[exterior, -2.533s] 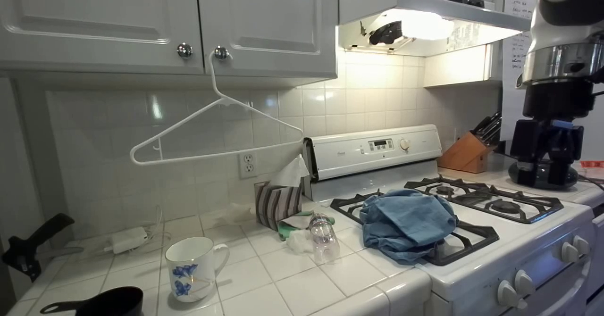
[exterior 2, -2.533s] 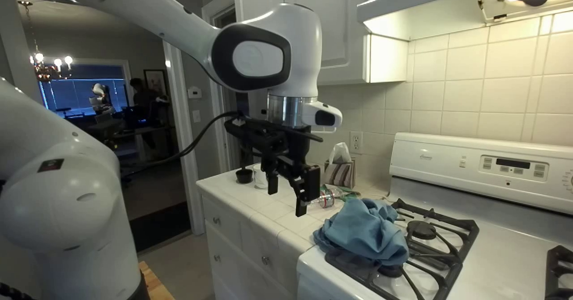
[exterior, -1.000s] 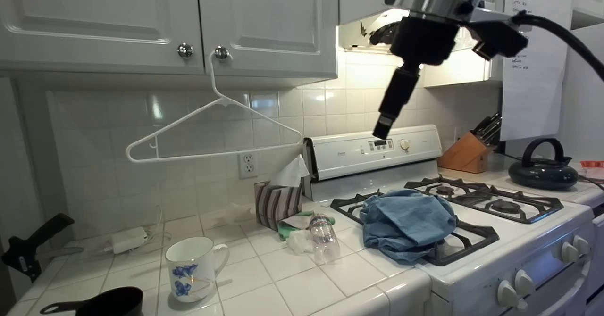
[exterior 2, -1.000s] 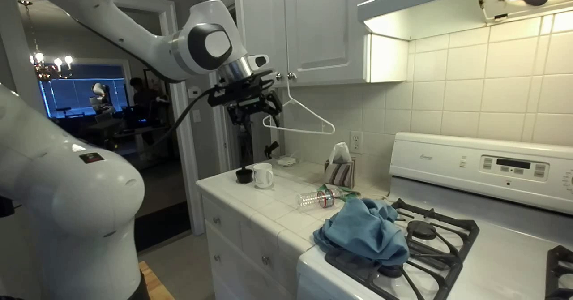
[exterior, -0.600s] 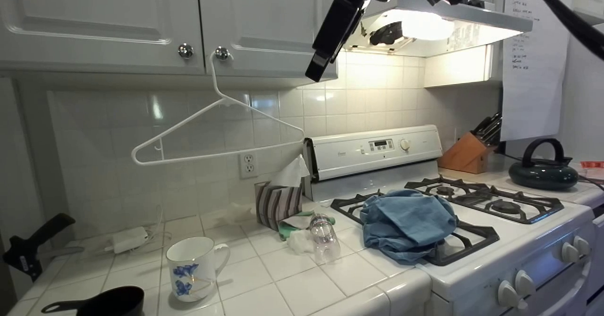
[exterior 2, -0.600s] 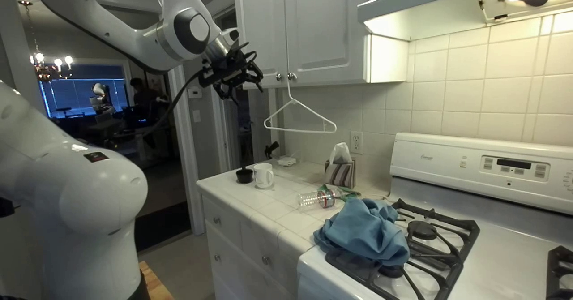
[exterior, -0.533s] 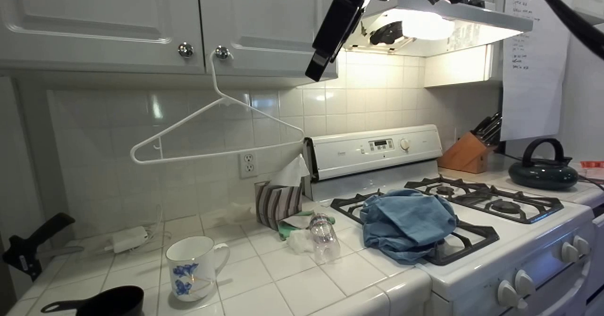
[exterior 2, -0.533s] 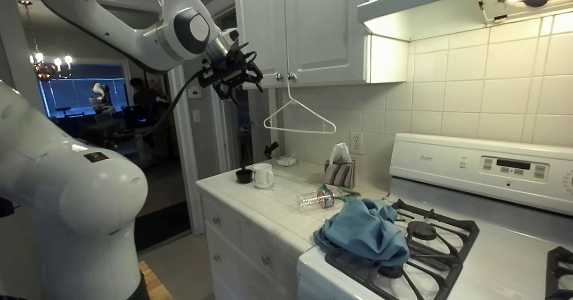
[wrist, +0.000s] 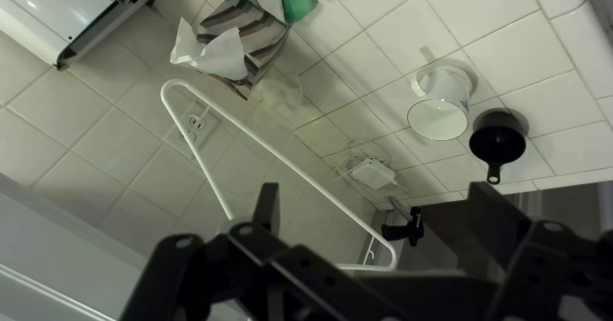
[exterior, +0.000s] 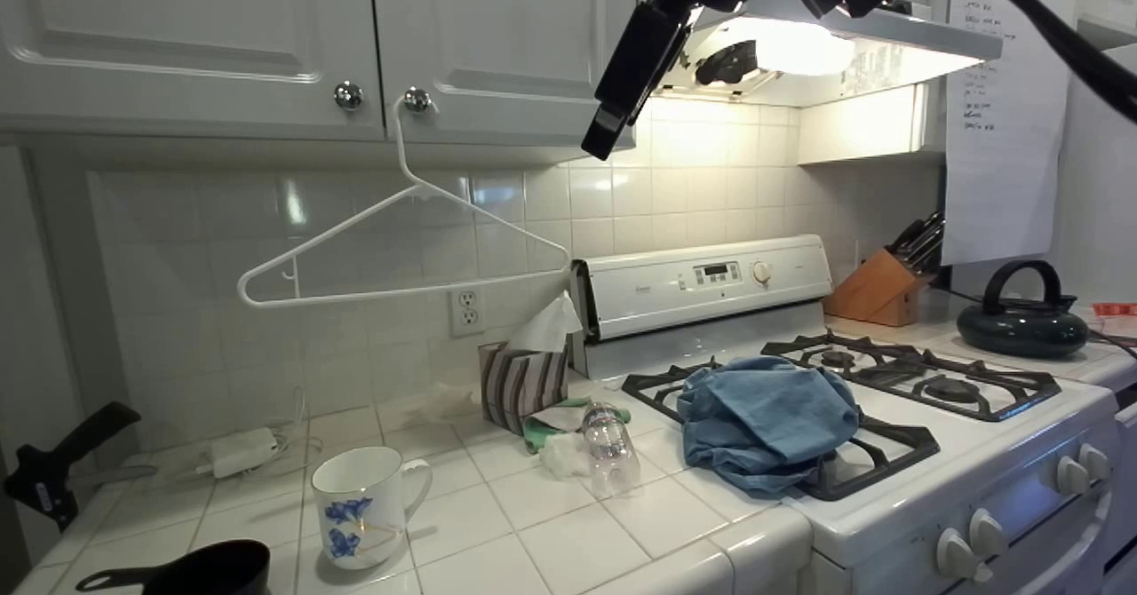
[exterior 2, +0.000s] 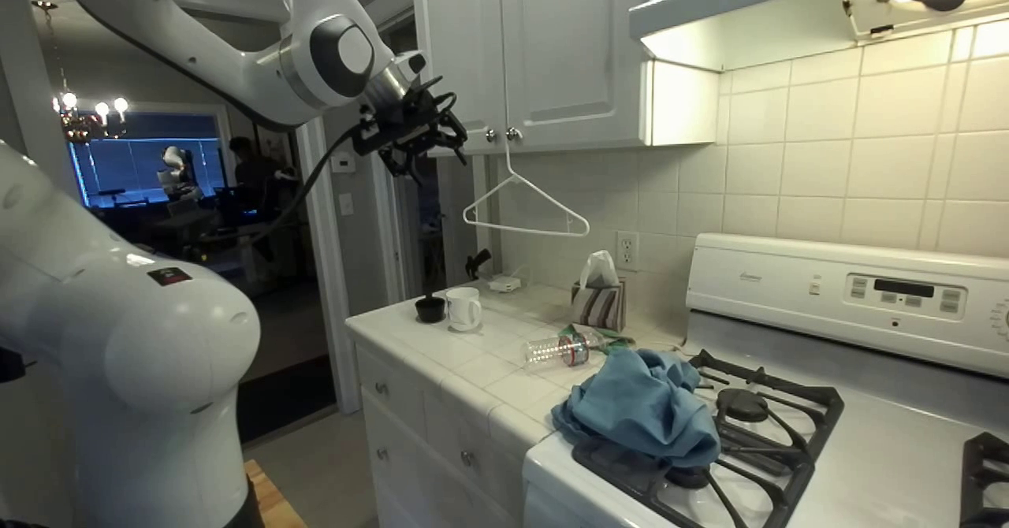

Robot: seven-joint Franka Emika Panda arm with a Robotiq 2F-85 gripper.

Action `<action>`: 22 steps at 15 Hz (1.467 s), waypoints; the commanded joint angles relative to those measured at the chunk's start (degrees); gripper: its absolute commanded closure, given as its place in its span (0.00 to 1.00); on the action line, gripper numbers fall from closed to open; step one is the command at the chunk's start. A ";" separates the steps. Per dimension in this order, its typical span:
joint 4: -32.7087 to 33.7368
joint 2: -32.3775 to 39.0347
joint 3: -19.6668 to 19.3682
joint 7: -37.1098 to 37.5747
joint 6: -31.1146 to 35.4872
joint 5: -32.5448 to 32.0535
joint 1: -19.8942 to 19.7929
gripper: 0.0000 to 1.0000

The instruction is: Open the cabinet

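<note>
White wall cabinet (exterior: 324,9) with two framed panel doors (exterior: 524,27) hangs closed above white-tiled counter (exterior: 577,551), white clothes hanger (exterior: 419,188) hooked on one round silver knob (exterior: 417,99); black two-fingered gripper (wrist: 375,187), fingers (wrist: 268,203) spread apart, hovers nearby.

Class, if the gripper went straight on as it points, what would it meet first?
Perhaps the white hanger, ahead of the gripper in both exterior views; depth is unclear, so it may miss that and reach the tiled counter.
</note>
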 commanded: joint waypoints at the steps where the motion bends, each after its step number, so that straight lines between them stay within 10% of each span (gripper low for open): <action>1: 2.14 2.10 -0.44 -0.27 2.87 -2.05 0.05 0.00; 10: 25.73 20.71 -3.94 -15.07 0.76 -2.08 4.05 0.00; 22: 52.63 42.15 0.74 -24.44 -4.12 -3.24 3.38 0.00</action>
